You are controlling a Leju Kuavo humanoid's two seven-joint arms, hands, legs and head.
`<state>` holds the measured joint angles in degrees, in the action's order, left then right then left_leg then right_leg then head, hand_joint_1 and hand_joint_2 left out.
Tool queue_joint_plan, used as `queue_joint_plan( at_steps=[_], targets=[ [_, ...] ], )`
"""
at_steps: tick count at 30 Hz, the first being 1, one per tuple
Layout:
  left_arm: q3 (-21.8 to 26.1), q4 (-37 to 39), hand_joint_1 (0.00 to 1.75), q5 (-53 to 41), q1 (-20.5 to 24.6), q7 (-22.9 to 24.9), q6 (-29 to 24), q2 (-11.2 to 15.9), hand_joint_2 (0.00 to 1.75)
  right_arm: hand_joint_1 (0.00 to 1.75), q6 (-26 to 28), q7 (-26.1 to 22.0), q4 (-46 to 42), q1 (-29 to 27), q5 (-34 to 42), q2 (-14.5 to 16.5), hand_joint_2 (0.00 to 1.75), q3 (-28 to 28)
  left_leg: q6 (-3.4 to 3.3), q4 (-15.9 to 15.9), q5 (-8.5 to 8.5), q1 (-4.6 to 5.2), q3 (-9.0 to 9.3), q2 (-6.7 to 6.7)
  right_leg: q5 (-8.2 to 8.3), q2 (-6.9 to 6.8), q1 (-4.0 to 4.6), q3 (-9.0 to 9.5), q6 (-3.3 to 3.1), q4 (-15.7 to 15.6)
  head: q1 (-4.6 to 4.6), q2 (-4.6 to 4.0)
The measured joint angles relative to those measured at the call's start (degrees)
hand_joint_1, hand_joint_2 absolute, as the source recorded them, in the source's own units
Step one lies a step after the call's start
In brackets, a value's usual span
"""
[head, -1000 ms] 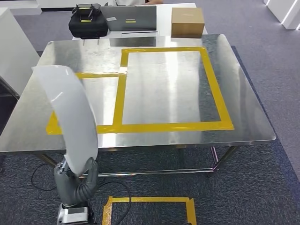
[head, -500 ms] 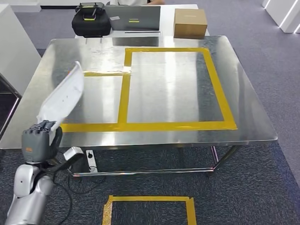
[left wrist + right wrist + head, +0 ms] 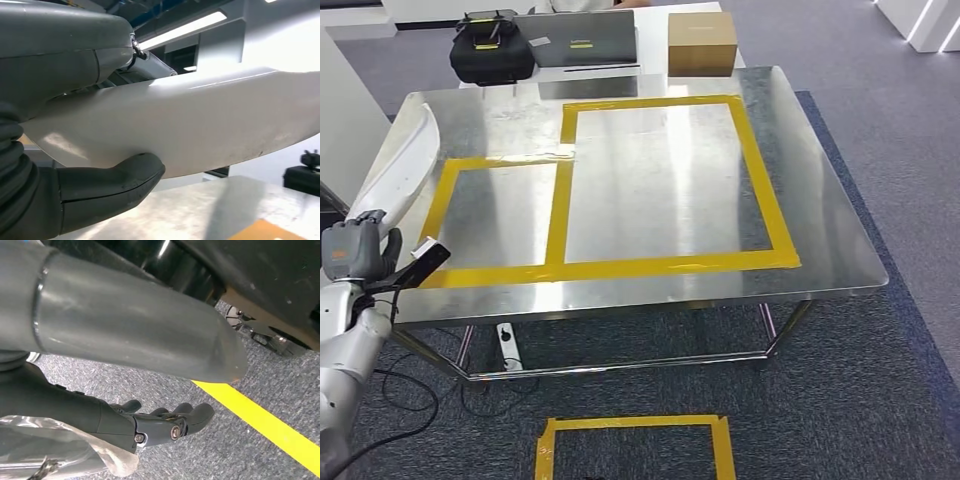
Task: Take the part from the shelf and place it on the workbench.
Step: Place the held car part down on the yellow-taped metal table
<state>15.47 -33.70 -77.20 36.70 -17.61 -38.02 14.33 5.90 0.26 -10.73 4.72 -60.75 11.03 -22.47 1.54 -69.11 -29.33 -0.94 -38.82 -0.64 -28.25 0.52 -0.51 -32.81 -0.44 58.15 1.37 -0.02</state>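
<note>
left hand [image 3: 356, 250] grips white part [image 3: 401, 168] over workbench [image 3: 818, 200] edge

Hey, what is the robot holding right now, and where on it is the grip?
The left hand grips the white curved part by its lower end; the right hand holds nothing.

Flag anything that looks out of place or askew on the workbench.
The white part is not set down inside a yellow tape box: the left hand holds it tilted over the workbench at its left edge. A small black device also juts out beside that hand. Otherwise nothing stands out.
</note>
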Motion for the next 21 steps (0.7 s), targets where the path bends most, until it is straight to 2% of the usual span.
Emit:
queue_joint_plan(
  at_steps=[1, 2, 3, 5, 7, 9, 11, 12, 13, 14, 15, 16, 17, 18, 19, 21],
  targets=[
    [-0.50, 1.01, 1.75, -0.67, 1.29, 0.51, 0.30, -0.15, 1.75, 0.00, -0.05, 0.01, 0.01, 0.15, -0.17, 0.01, 0.00, 0.00, -0.16, 3.64, 1.89, 0.04, 1.58, 0.11, -0.07, 0.11, 0.06, 0.04, 0.12, 0.02, -0.03, 0.00],
    [-1.05, 1.91, 1.75, -1.23, 2.54, 0.90, 0.61, -0.33, 1.75, 0.00, -0.08, 0.01, 0.01, 0.29, -0.30, 0.01, 0.00, 0.00, -0.34, 6.84, 3.05, 0.12, 2.94, 0.23, -0.13, 0.23, 0.15, -0.01, 0.31, 0.10, -0.03, 0.00],
    [-1.59, 2.75, 1.75, -1.75, 3.73, 1.19, 0.92, -0.64, 1.75, 0.00, -0.14, 0.01, 0.01, 0.44, -0.41, 0.01, 0.00, 0.00, -0.53, 8.82, 3.40, 0.22, 3.74, 0.33, -0.12, 0.33, 0.22, -0.19, 0.58, 0.15, -0.04, 0.00],
    [-2.87, 4.15, 1.75, -2.68, 5.70, 1.66, 1.40, -1.61, 1.75, 0.00, -0.26, 0.02, 0.01, 0.66, -0.67, 0.01, 0.00, 0.00, -0.96, 10.03, 2.97, 0.36, 3.98, 0.41, 0.01, 0.40, 0.28, -0.56, 1.23, 0.13, -0.04, 0.00],
    [-4.12, 5.02, 0.87, -3.26, 7.24, 1.89, 1.63, -2.97, 1.75, 0.00, -0.35, 0.05, 0.01, 0.76, -0.90, 0.01, 0.00, 0.00, -1.59, 10.34, 3.06, 0.11, 3.99, 0.40, -0.49, 0.31, 0.24, -1.13, 1.93, 0.54, -0.08, 0.00],
    [-5.25, 5.55, 0.00, -3.51, 8.70, 1.87, 1.79, -4.43, 1.75, 0.00, -0.39, 0.08, 0.00, 0.87, -1.07, 0.01, 0.00, 0.00, -2.27, 10.62, 3.24, -0.14, 4.11, 0.39, -2.80, 0.13, 0.22, -3.36, 2.50, 4.66, -0.25, 0.00],
    [-6.26, 5.97, 0.00, -3.64, 9.78, 1.67, 2.01, -5.83, 1.75, 0.00, -0.44, 0.10, 0.01, 0.95, -1.15, 0.01, 0.00, 0.00, -2.64, 10.62, 3.21, -0.08, 4.09, 0.35, -5.84, -0.01, 0.17, -7.33, 2.86, 12.42, -0.38, 0.00],
    [-6.73, 6.16, 0.00, -3.67, 10.09, 1.52, 2.12, -6.46, 1.75, 0.00, -0.49, 0.12, 0.01, 0.92, -1.16, 0.01, 0.00, 0.00, -2.70, 10.62, 3.18, -0.05, 4.10, 0.33, -6.51, -0.02, 0.15, -9.01, 2.97, 15.36, -0.37, 0.00],
    [-7.12, 6.33, 0.00, -3.63, 10.31, 1.25, 2.19, -7.08, 1.75, 0.00, -0.54, 0.14, 0.01, 0.86, -1.17, 0.01, 0.00, 0.00, -2.72, 10.61, 3.16, -0.03, 4.13, 0.31, -6.14, -0.04, 0.14, -9.83, 3.03, 16.41, -0.39, 0.00],
    [-7.45, 6.44, 0.00, -3.52, 10.46, 0.95, 2.21, -7.61, 1.75, 0.00, -0.58, 0.16, 0.01, 0.81, -1.17, 0.01, 0.00, 0.00, -2.71, 10.60, 3.13, -0.02, 4.19, 0.31, -4.71, -0.06, 0.14, -9.49, 3.00, 15.12, -0.39, 0.00],
    [-7.76, 6.50, 0.00, -3.34, 10.59, 0.66, 2.18, -8.14, 1.75, 0.00, -0.60, 0.14, 0.01, 0.79, -1.17, 0.00, 0.00, 0.00, -2.66, 10.59, 3.08, -0.03, 4.27, 0.31, -2.55, -0.13, 0.13, -8.11, 2.90, 11.83, -0.40, 0.00],
    [-8.04, 6.53, 0.00, -3.17, 10.72, 0.41, 2.12, -8.62, 1.31, 0.00, -0.61, 0.11, 0.01, 0.80, -1.17, -0.01, 0.00, 0.00, -2.53, 10.58, 3.00, 0.00, 4.35, 0.32, -0.55, -0.30, 0.13, -6.28, 2.76, 7.71, -0.41, 0.00],
    [-8.34, 6.54, 0.00, -3.05, 10.87, 0.28, 2.07, -8.97, 0.87, 0.00, -0.61, 0.07, 0.01, 0.84, -1.17, 0.00, 0.00, 0.00, -2.34, 10.46, 2.89, 0.13, 4.33, 0.33, 0.79, -0.42, 0.14, -4.43, 2.57, 3.96, -0.40, 0.00],
    [-8.59, 6.55, 0.00, -2.96, 11.01, 0.20, 2.03, -9.25, 0.44, 0.00, -0.61, 0.01, 0.02, 0.87, -1.17, 0.01, 0.00, 0.00, -2.09, 10.43, 2.86, 0.27, 4.27, 0.34, 1.46, -0.52, 0.16, -3.14, 2.36, 1.45, -0.38, 0.00],
    [-8.78, 6.57, 0.00, -2.92, 11.12, 0.07, 2.01, -9.44, 0.00, 0.00, -0.61, -0.03, 0.02, 0.86, -1.18, 0.02, 0.00, 0.00, -1.83, 10.42, 2.86, 0.41, 4.20, 0.35, 1.47, -0.55, 0.20, -2.53, 2.13, 0.33, -0.37, 0.00],
    [-9.06, 6.60, 0.00, -2.33, 11.21, -0.70, 1.85, -9.82, 0.00, 0.00, -0.57, -0.09, 0.02, 0.72, -1.23, 0.03, 0.00, -0.01, -1.31, 10.53, 2.84, 0.47, 4.17, 0.35, 1.44, -0.46, 0.16, -2.29, 1.51, 0.13, -0.36, 0.00]
  ],
)
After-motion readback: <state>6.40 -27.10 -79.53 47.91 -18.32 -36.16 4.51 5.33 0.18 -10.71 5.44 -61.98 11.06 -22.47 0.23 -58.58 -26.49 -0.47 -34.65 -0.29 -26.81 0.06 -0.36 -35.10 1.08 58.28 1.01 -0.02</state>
